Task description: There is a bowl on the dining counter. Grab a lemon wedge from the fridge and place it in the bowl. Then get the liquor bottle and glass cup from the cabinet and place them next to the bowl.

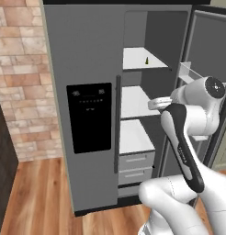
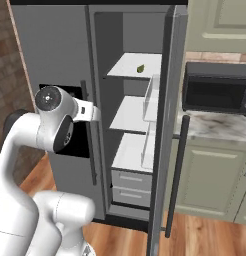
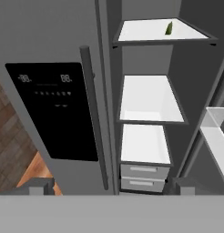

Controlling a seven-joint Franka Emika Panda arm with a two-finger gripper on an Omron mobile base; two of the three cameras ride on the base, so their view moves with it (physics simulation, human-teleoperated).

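Note:
The grey fridge (image 1: 87, 50) (image 2: 50, 45) (image 3: 50, 36) stands in front of me with its right door (image 2: 167, 125) swung open and its left door shut. The tiny yellowish-green lemon wedge (image 1: 147, 60) (image 2: 140, 68) (image 3: 169, 28) sits alone on the top white shelf (image 3: 145, 32). My gripper (image 3: 113, 187) is open and holds nothing, outside the fridge at about the height of the middle shelf. It points at the compartment, well below and short of the wedge. The sage-green cabinet (image 2: 220, 20) hangs shut to the right. The bowl, dining counter, liquor bottle and glass cup are out of view.
Two lower white shelves (image 3: 150, 98) and grey drawers (image 3: 143, 170) fill the fridge below the wedge. White door bins (image 2: 151, 100) jut from the open door. A black microwave (image 2: 217, 89) sits on a marble worktop (image 2: 215, 127) over green base cabinets (image 2: 210, 175). A brick wall (image 1: 18, 69) stands left.

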